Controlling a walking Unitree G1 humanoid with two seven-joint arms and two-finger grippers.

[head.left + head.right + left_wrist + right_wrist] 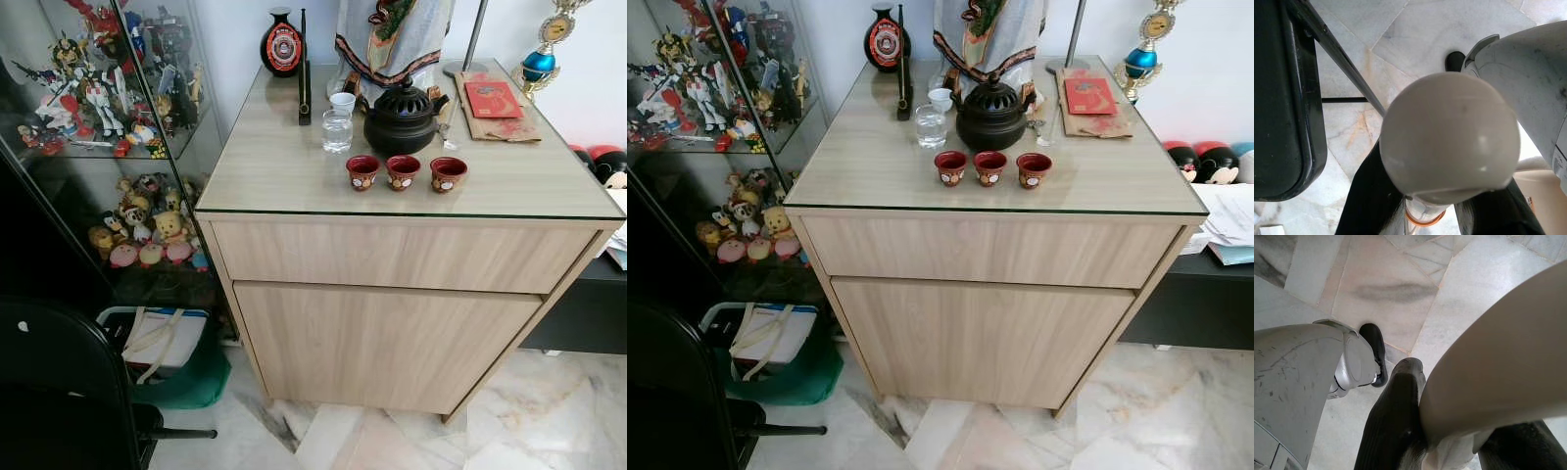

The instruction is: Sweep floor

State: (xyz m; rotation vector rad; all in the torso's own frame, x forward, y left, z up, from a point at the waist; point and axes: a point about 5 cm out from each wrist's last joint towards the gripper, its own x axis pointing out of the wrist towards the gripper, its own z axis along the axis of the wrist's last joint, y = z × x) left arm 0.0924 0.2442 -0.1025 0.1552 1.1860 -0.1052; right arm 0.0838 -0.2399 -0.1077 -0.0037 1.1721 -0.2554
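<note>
Marble floor (549,411) lies before a wooden cabinet (392,323). We carry the sweeping gear at our sides, probably to keep it off the furniture. Our left gripper (1440,196) is clamped around a rounded pale handle tip (1449,137), and our right gripper (1449,440) is clamped around a broad pale shaft (1498,357). On the cabinet, three red cups (403,171) look empty, a glass (336,130) seems to hold water, and a black pot (400,119) is lidded.
</note>
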